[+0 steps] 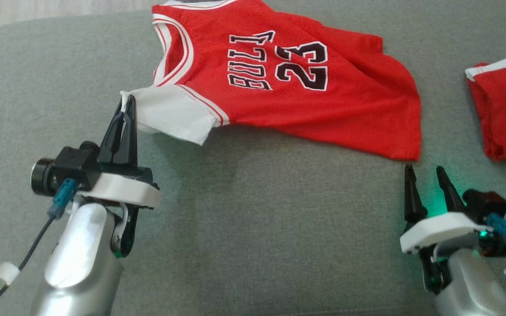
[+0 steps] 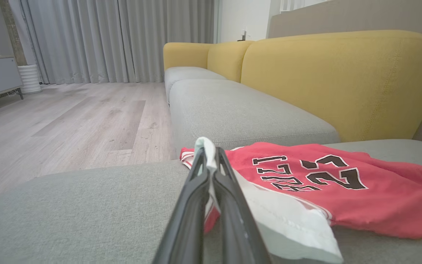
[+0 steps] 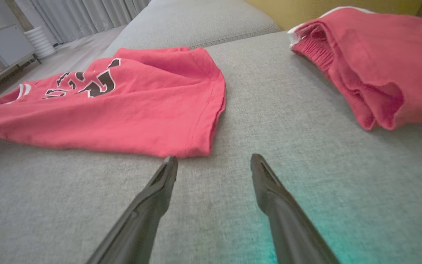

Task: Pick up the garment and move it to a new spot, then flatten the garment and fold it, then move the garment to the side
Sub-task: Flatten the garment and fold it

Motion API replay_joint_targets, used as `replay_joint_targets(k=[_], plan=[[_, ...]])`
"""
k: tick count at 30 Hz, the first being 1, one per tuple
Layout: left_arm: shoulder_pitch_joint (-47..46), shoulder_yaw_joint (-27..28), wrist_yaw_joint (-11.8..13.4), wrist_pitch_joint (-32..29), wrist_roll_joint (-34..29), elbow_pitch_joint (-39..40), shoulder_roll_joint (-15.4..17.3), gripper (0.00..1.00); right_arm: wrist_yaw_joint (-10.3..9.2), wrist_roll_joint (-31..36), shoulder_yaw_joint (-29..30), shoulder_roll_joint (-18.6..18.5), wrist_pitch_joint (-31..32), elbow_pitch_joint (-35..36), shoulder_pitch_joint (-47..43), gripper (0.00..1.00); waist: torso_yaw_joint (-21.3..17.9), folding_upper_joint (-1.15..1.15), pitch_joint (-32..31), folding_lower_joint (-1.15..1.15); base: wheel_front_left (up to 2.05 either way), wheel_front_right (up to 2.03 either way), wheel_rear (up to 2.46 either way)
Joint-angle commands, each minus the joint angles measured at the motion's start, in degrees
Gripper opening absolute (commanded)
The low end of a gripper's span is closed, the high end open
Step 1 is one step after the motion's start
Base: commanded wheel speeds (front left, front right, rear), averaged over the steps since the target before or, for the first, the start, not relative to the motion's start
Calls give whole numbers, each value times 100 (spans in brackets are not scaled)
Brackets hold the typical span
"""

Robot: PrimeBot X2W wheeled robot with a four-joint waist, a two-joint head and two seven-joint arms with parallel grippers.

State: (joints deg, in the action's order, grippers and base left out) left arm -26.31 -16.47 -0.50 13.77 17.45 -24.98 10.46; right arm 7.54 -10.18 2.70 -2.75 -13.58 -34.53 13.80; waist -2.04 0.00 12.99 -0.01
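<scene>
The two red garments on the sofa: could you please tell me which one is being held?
The jersey numbered 23: the left gripper is shut on its white sleeve. The plain red garment lies untouched to the right.

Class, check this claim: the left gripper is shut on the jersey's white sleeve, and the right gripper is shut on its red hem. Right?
No: the right wrist view shows the right gripper open, short of the jersey's hem. The left gripper is shut on the white sleeve.

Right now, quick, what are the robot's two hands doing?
Left gripper: shut on the white sleeve of the red jersey.
Right gripper: open, holding nothing.
</scene>
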Motion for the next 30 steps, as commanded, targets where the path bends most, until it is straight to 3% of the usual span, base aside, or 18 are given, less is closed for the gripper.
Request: replay_joint_targets(k=[1, 6, 14, 23, 24, 25, 30], plan=[[-39, 212, 49, 71, 44, 291, 121, 0, -5, -155, -108, -13, -11, -89, 376, 100, 68, 0, -24, 1, 0, 0, 0], [123, 187, 101, 77, 80, 505, 85, 0, -5, -469, -156, -13, -42, -833, 862, 100, 198, 0, -44, 1, 0, 0, 0], [201, 56, 90, 66, 100, 616, 29, 0, -5, -106, -205, -13, -82, -2074, 1385, 100, 370, 0, -95, 1, 0, 0, 0], [244, 12, 162, 72, 107, 578, 8, 0, -5, 124, -586, -13, -107, -2526, 1370, 100, 297, 0, -250, 1, 0, 0, 0], [256, 10, 168, 73, 111, 569, 8, 0, -5, 93, -659, -13, -109, -2529, 1359, 40, 280, 0, -277, 1, 0, 0, 0], [269, 9, 174, 74, 117, 562, 10, 0, -5, 59, -705, -13, -113, -2505, 1354, 0, 264, 0, -300, 1, 0, 0, 0], [324, 119, 206, 86, 213, 585, 55, 0, -5, 67, -771, -13, -133, -2149, 1346, 0, 197, 0, -436, 1, 0, 0, 0]])
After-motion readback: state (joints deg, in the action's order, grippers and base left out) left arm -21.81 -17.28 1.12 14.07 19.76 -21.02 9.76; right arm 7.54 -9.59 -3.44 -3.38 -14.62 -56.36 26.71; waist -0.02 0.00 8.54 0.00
